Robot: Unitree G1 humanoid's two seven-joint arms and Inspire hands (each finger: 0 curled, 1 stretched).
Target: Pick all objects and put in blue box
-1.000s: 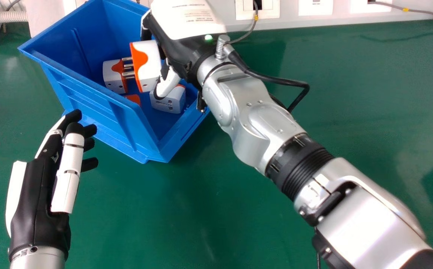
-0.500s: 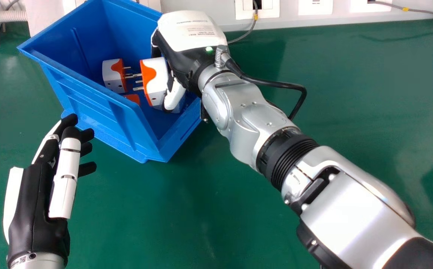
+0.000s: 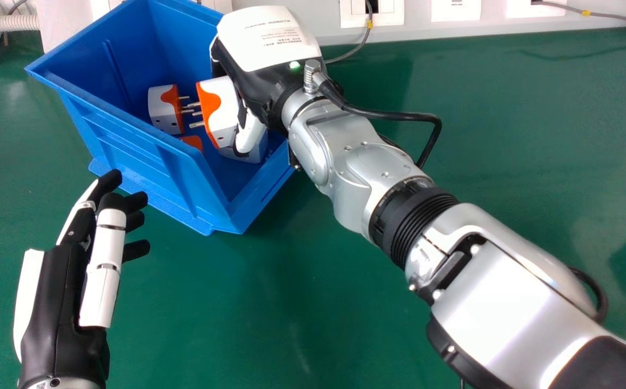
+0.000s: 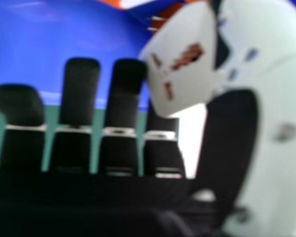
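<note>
The right arm (image 3: 356, 167) slants from the head view's lower right corner to its upper middle. The right hand (image 3: 270, 70) has its white back upward, its thumb (image 3: 250, 136) and fingers (image 4: 163, 155) pinching. The left hand (image 3: 59, 313) is at lower left, fingers (image 3: 137, 249) relaxed, slightly bent, pointing forward.

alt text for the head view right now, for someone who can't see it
A robot's right hand holds a white and orange plug adapter inside a blue plastic box, near other white and orange adapters. The open left hand is over the green table.
</note>
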